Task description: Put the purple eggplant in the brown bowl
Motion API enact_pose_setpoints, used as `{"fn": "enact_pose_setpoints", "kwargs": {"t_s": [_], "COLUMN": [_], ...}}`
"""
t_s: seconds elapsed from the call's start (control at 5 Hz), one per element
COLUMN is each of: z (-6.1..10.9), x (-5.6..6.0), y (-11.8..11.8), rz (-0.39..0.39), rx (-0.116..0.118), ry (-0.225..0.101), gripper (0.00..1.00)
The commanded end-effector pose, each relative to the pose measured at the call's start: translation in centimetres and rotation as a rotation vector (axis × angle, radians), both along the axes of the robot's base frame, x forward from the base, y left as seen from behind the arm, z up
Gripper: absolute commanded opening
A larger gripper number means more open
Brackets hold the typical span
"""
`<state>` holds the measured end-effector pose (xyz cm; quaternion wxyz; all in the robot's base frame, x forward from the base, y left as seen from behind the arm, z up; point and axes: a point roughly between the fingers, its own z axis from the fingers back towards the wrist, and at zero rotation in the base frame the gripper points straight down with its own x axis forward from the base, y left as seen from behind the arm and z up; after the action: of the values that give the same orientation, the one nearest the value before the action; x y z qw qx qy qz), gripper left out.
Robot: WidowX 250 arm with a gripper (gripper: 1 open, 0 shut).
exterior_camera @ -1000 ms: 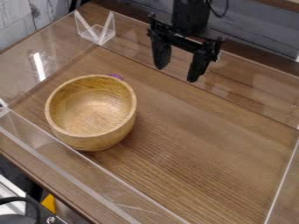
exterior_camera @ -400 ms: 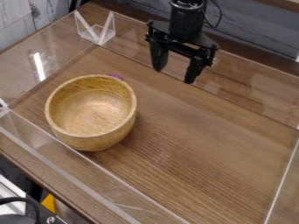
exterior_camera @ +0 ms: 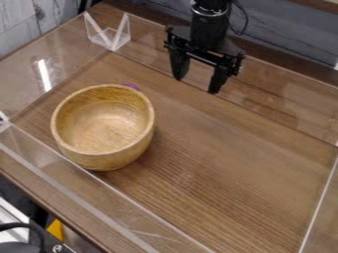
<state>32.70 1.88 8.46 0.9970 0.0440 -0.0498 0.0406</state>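
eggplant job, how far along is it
Nothing looks done yet: the brown bowl is empty inside. The purple eggplant shows only as a purple sliver just behind the bowl's far rim. In hand: nothing; the gripper hangs open and empty over the table, to the right of the bowl. Left: reach the eggplant, grasp it, lift it and drop it into the bowl.

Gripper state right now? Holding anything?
Gripper: open, empty, pointing down over the table, apart from the brown bowl.
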Motion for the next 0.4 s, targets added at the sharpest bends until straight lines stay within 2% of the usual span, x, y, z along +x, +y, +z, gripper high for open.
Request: {"fn": "enact_pose_setpoints", "kwargs": {"t_s": [0.0,0.2], "z": [0.92,1.36], "x": [0.52,0.48], "y": [0.68,0.85], "rz": [0.031,0.044], "rx": [0.01,0.005], "ry": [-0.073,-0.119], "gripper": [1.0,1.0]}}
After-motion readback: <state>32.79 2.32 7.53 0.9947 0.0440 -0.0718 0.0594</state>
